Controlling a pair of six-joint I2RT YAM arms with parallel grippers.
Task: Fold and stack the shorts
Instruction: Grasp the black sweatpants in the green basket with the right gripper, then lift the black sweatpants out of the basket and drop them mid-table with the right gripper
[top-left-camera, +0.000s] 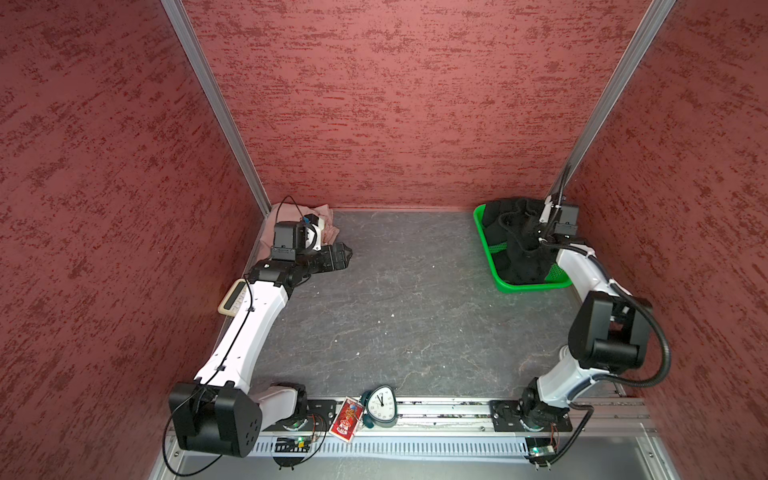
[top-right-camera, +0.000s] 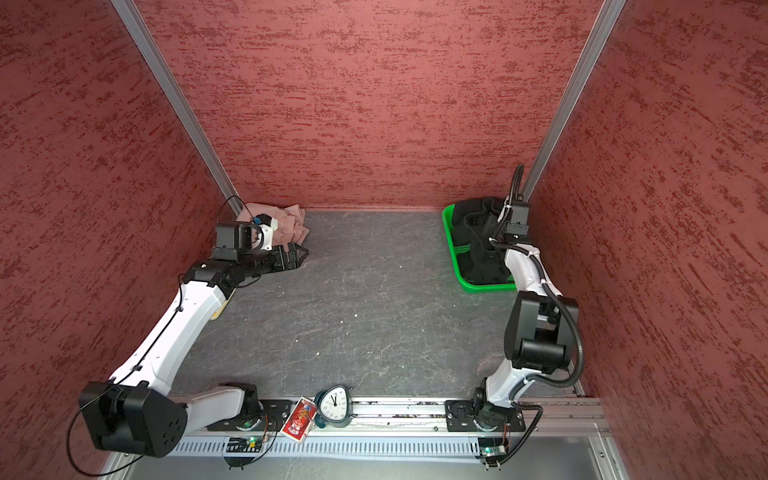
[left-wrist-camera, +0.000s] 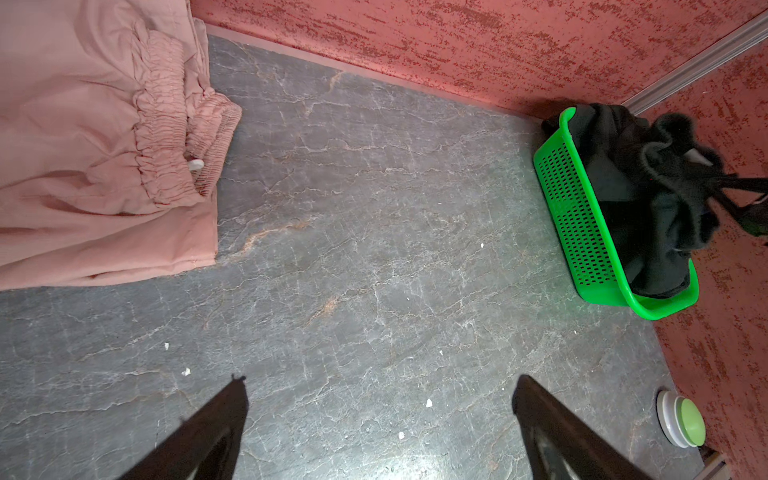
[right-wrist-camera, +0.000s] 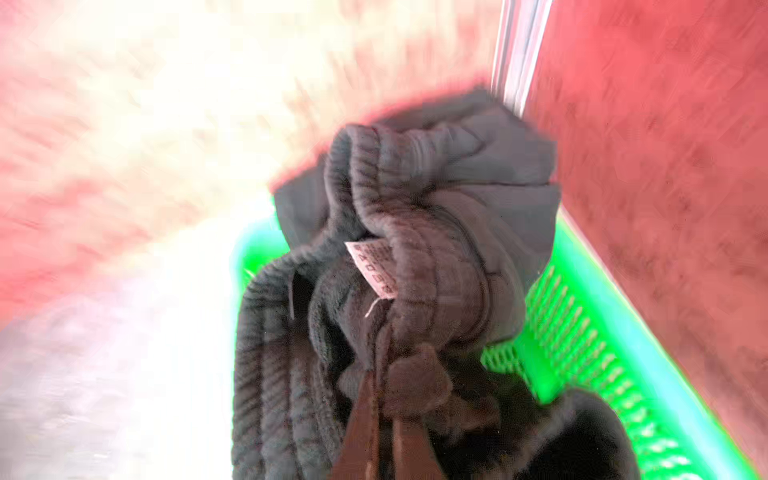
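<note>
Seemingly black shorts (top-left-camera: 519, 257) lie lengthwise along the basket (top-left-camera: 536, 286).

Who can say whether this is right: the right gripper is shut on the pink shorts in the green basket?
Wrong colour. The right gripper is shut on the black shorts in the green basket, as the right wrist view shows.

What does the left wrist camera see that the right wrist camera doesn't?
Only the left wrist view: the pink shorts on the table, a small green-capped round thing, and the open left gripper. Only the right wrist view: close up, the right gripper shut on the black shorts, and print on a white label. Both: the black shorts in the green basket by the red wall.
</note>
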